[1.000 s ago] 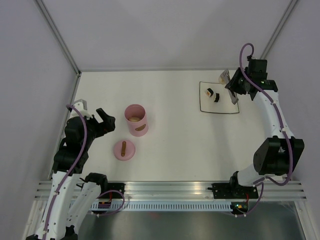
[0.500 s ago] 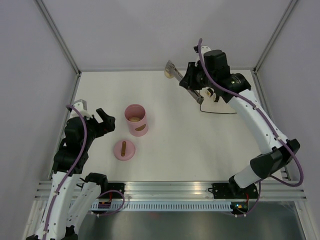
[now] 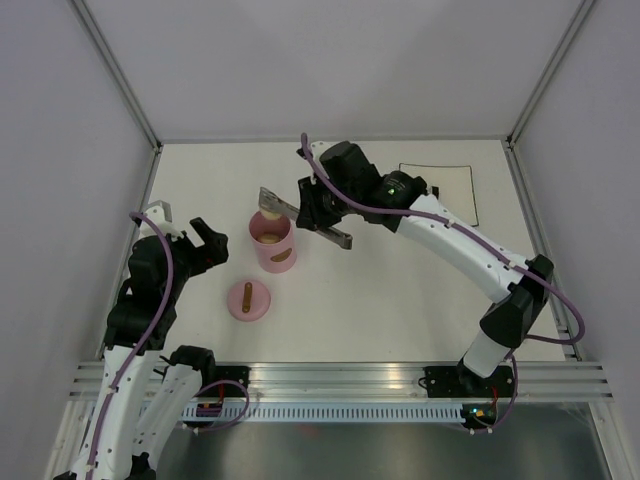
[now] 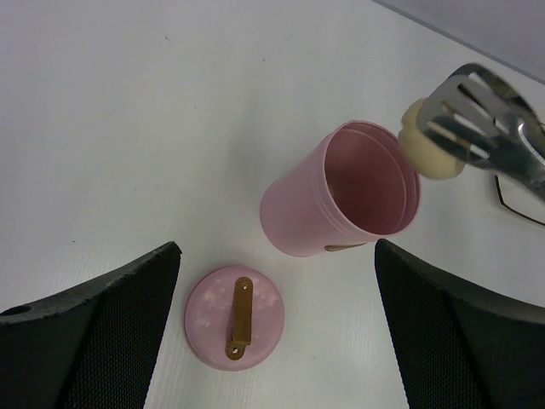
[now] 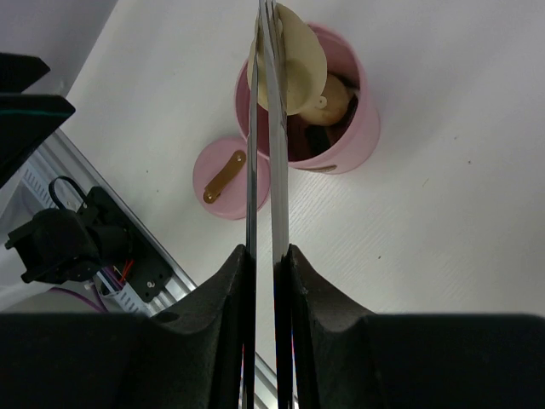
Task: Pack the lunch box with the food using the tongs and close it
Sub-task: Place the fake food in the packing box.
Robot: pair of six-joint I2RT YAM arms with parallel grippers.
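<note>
The pink lunch box (image 3: 272, 243) stands upright and uncovered left of centre, with a beige piece of food (image 3: 270, 238) inside. Its lid (image 3: 248, 299) lies handle-up on the table just in front. My right gripper (image 3: 320, 216) is shut on the silvery tongs (image 3: 300, 218), whose tips pinch a beige piece of food (image 3: 269, 212) right over the pot's far rim. In the right wrist view the tongs (image 5: 265, 128) run straight out from the gripper (image 5: 266, 251) to the pot (image 5: 341, 136). My left gripper (image 3: 205, 240) waits open to the pot's left, holding nothing.
A square white plate with a dark edge (image 3: 458, 190) lies at the back right, partly hidden by the right arm. The aluminium rail (image 3: 340, 375) runs along the near edge. Enclosure walls stand close on both sides.
The right arm has swung left from the plate across the table, carrying the tongs with the beige piece to just above the pink pot. The left arm has stayed still.
</note>
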